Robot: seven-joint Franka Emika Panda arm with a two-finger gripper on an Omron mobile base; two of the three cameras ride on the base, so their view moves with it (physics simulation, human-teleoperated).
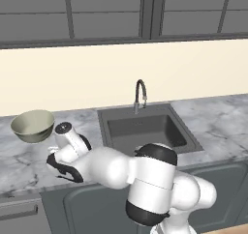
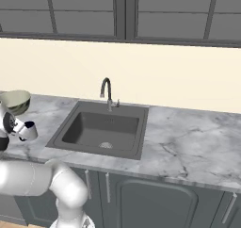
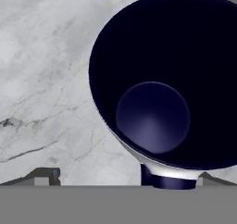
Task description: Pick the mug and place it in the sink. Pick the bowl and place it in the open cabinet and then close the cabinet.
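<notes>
The white arm's two-finger gripper [image 3: 120,179], jaws spread wide and holding nothing, hangs directly over the small silvery-grey mug [image 3: 162,84] with its dark navy inside; the mug stands upright on the grey-veined marble counter [image 2: 188,142], left of the dark grey sink [image 2: 101,128].

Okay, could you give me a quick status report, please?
Gripper open, right above the mug. Mug upright on counter, not gripped. Bowl beside it; sink unobstructed.
</notes>
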